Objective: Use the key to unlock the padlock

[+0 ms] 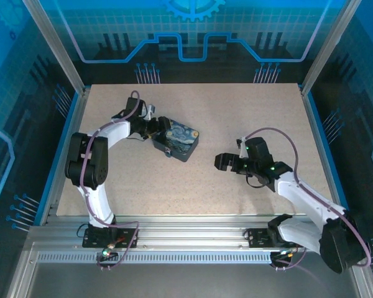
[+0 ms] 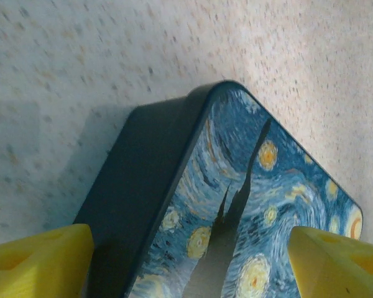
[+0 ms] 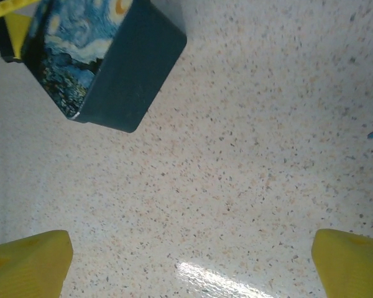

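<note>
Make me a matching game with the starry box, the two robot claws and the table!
Things:
1. box
2. left gripper
3. right gripper
4. table

Descriptions:
A. speckled beige
B. open above bare tabletop
C. swirly blue-and-yellow painting on top
D. open, right at the box

Pairs: 1-C, 2-D, 3-B, 4-A

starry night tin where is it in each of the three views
Top external: tin lies left of the table's centre, painted lid up.
Left wrist: tin runs from lower middle to right, showing its lid and one dark side wall.
Right wrist: tin is in the top-left corner, dark side wall toward the camera.
Shared landmark: the speckled tabletop under the tin.
</note>
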